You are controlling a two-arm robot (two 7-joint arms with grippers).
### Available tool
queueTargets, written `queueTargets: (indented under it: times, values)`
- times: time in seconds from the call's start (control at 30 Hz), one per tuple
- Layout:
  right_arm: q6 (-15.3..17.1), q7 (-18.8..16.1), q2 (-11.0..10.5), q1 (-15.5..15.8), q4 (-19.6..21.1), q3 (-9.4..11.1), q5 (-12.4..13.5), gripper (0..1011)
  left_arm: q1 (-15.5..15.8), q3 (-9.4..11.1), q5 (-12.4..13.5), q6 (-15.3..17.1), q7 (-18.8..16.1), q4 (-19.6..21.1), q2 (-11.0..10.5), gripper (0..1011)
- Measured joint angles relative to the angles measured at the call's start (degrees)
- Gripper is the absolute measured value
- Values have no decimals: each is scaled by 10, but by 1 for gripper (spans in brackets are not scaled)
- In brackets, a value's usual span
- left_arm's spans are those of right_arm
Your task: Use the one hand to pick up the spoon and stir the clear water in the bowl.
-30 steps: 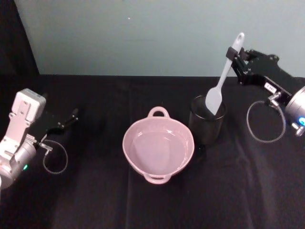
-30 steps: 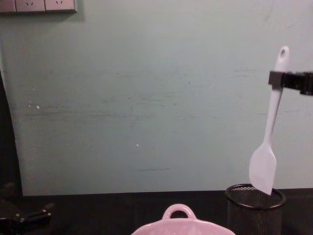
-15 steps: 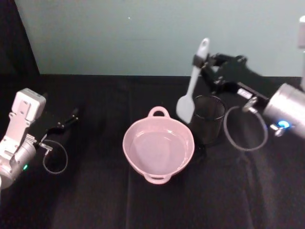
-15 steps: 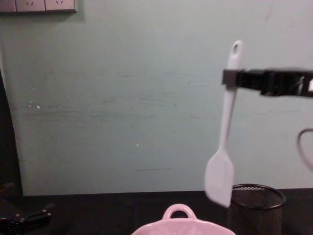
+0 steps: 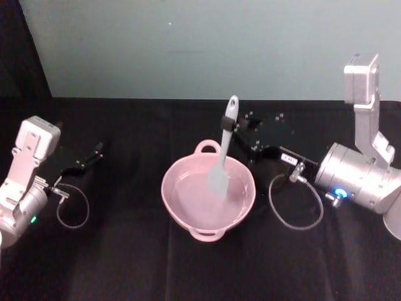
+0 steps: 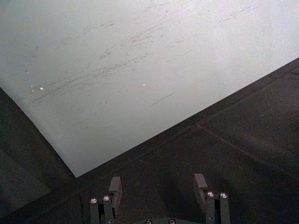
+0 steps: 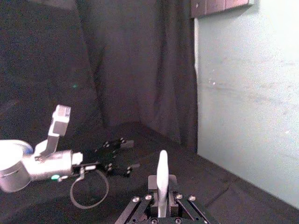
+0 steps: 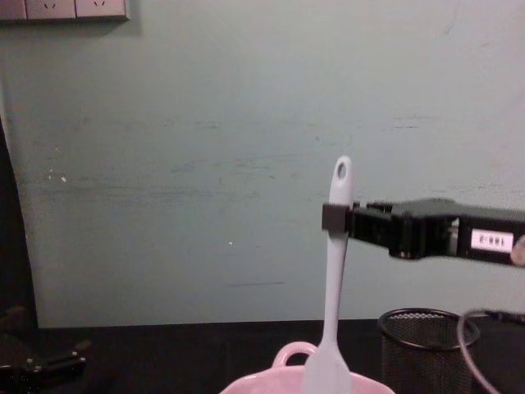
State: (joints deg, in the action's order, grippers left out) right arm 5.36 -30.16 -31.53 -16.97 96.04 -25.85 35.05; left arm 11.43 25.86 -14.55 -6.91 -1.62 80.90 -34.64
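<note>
1. My right gripper was out over the middle of the table, pinching the spoon high on its handle, just under the oval hole. The chest view showed both fingers pressed flat against the handle.
2. The spoon hung nearly upright with its blade down inside the bowl. I could not tell how deep it sat in the water.
3. I judged the spoon to be light, thin plastic. With the grip that high, the long handle could flex, or the blade could twist in the pinch.
4. Smooth plastic gets slick when wet, so holding the dry top end seemed right to me.
5. The bowl looked like glossy ceramic, probably heavy enough to stay put but easy to chip. I wanted slow circles, kept off its wall.
6. The mesh cup stood just beside the bowl under my right arm, and it looked light enough to tip.
7. My left gripper sat parked at the table's far left, fingers spread and holding nothing.
</note>
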Motion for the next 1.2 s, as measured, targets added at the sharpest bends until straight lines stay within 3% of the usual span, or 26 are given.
queueTargets:
  times: [0.27, 0.5, 0.8, 1.2]
  values:
    - [-9, -18, -3, 7, -16, -16, 4, 125, 0, 0, 0, 0, 0, 0, 0, 1011]
    - [-16, -26, 9, 0, -36, -35, -2, 125, 0, 0, 0, 0, 0, 0, 0, 1011]
    - [-34, -23, 51, -26, -90, -61, -32, 125, 0, 0, 0, 0, 0, 0, 0, 1011]
    - [-72, 6, 108, -45, -150, -56, -61, 125, 0, 0, 0, 0, 0, 0, 0, 1011]
